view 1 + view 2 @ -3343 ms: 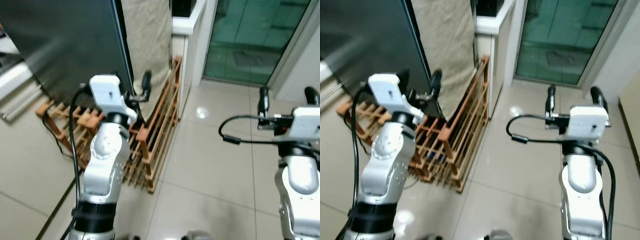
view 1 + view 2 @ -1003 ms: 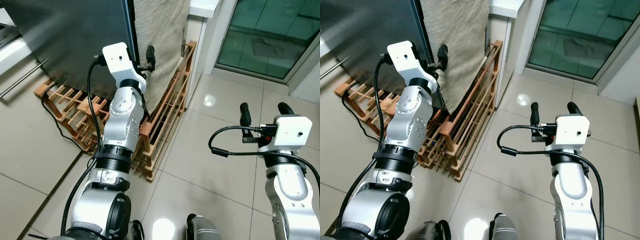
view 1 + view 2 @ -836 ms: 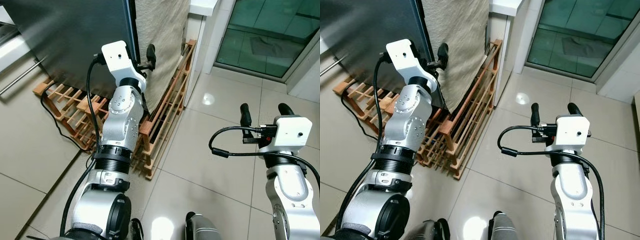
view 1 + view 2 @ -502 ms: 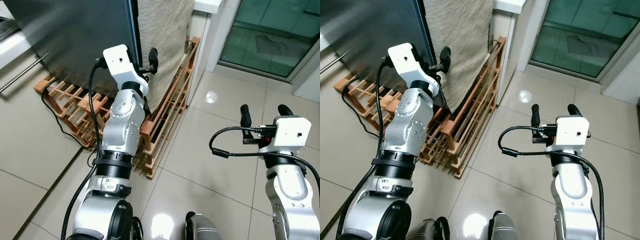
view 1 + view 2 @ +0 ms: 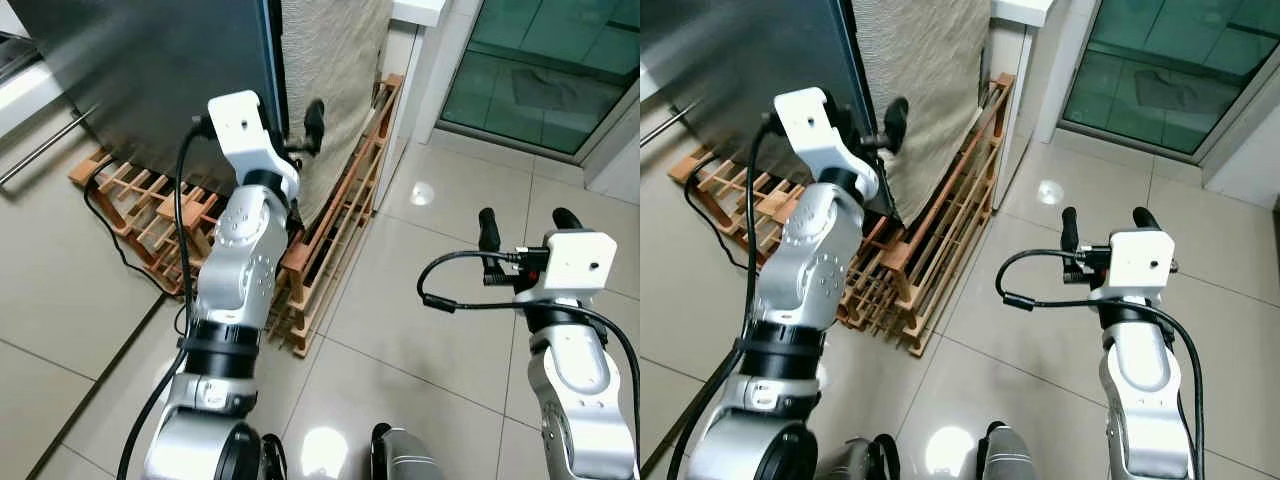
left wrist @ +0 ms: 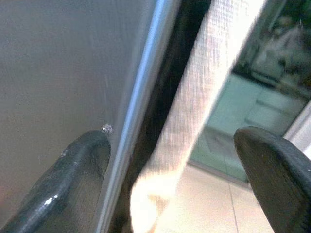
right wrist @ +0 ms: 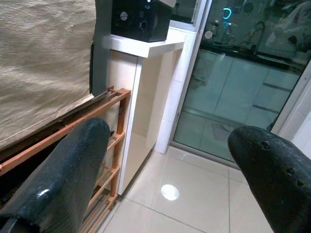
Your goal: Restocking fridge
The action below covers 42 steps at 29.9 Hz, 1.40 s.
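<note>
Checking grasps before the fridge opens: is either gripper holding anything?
Nothing held. The left gripper straddles the fridge door edge, open; the right gripper is open.

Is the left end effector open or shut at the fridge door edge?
Open: left end effector fingers stand apart, straddling the fridge door edge.

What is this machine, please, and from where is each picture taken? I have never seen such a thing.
It is a humanoid robot with two silver arms. Two pictures come from its head, looking down; two come from cameras on its wrists. Each arm ends in a two-fingered tool. The left tool is raised at the edge of the dark fridge door, its open fingers either side of that edge, beside a beige cloth. The right tool is open and holds nothing, above the tiled floor. A wooden rack stands below the fridge.
</note>
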Available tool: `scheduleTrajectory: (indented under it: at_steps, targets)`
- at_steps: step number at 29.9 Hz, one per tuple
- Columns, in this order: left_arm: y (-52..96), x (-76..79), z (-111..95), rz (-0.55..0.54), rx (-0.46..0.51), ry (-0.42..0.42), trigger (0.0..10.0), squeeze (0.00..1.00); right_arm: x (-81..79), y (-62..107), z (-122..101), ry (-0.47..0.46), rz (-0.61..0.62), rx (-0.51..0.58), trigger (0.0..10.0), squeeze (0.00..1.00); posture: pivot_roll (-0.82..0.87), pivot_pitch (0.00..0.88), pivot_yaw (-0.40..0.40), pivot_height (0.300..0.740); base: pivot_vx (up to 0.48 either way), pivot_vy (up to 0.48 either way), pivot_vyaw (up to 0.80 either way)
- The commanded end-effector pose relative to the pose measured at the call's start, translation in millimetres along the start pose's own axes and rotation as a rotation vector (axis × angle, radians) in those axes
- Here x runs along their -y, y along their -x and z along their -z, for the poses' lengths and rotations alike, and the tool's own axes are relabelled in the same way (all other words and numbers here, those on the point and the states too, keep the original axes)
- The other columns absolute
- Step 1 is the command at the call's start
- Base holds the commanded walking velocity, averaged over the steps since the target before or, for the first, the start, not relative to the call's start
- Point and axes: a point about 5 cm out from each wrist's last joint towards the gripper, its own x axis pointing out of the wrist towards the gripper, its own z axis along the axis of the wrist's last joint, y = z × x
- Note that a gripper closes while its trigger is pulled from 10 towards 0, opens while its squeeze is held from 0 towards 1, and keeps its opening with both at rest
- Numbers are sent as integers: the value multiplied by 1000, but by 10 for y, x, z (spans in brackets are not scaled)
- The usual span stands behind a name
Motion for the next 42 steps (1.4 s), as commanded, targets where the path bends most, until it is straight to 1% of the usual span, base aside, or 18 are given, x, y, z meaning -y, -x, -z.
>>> scheduleTrajectory:
  at_steps: [1,5,10,12,15,20,32,33,42]
  targets:
    - [29,51,-52,40,10,-27,10000,0,20,-12,30,3,2,-3,10000,0,-234,127,40,723,0,0,0]
    - [43,69,-56,50,5,-28,10000,0,5,-27,40,2,-1,-1,10000,0,-230,121,40,723,0,0,0]
    - [-2,78,-42,50,16,-37,10000,0,-14,-61,38,0,-5,10,10000,0,-231,108,41,723,0,0,0]
    - [-28,116,-46,65,22,-40,10000,0,-11,-70,37,3,-4,16,10000,0,-236,103,43,723,0,0,0]
    - [-42,184,-22,103,22,-78,10000,0,-8,-77,39,8,-2,22,10000,0,-241,98,46,723,0,0,0]
    - [-67,185,56,114,3,-115,10000,0,-6,-78,44,12,-1,26,10000,0,-243,95,50,723,0,0,0]
    - [-189,184,78,99,0,-110,10000,0,0,-45,61,14,11,28,10000,0,-255,93,67,723,0,0,0]
    - [-214,191,75,98,2,-104,10000,0,5,-37,64,15,14,28,10000,0,-256,94,67,723,0,0,0]
    - [-274,233,82,102,4,-93,10000,0,10,-15,66,18,20,24,10000,0,-262,104,71,723,0,0,0]
